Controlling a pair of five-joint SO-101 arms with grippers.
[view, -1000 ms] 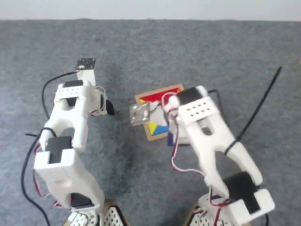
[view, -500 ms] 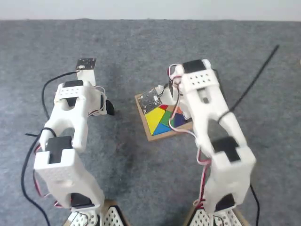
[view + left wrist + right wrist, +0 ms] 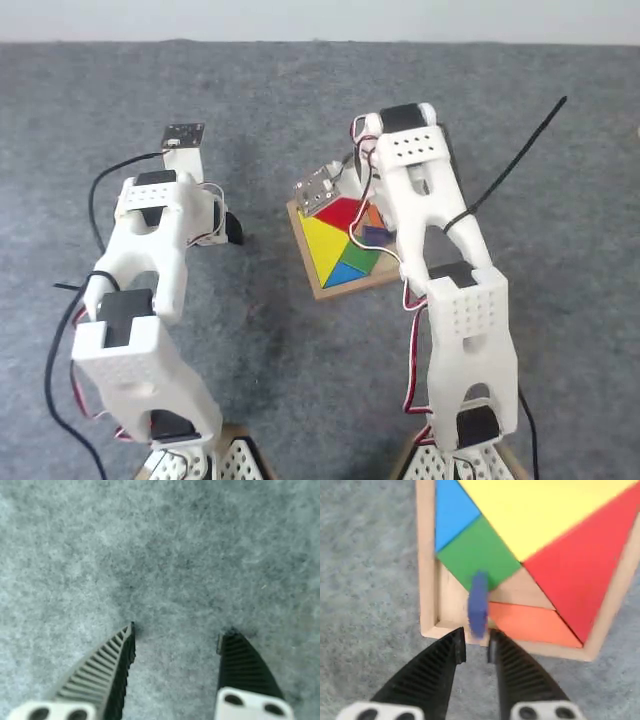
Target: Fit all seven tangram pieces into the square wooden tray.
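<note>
High view looks down on a grey, fuzzy tabletop (image 3: 250, 100) with two white arms side by side; the square wooden tray (image 3: 305, 250) lies between them, closer to the right arm, and it is turned a bit so its corners point off at a slant; the right arm leans out over the tray and hides part of it; inside the tray there is a big yellow piece (image 3: 325, 240), and a red piece (image 3: 345, 210) touches it on the far side; a light blue piece (image 3: 345, 272) sits in the near corner, and a green piece (image 3: 480, 550) lies right next to it; an orange piece (image 3: 530, 622) lies flat along one wall of the tray, touching the red one; bare wood shows in the corner beside the orange piece and in a small gap between green, red and orange; the right claw (image 3: 476, 640) has its two black fingers close together, pinching a dark blue piece (image 3: 479, 605) at the tips; that piece stands up on its thin edge, over the edge of the green piece and the bare corner; the left arm is well away from the tray; the left claw (image 3: 175, 632) has its fingers wide apart, holding nothing, with the grey tabletop under it.
</note>
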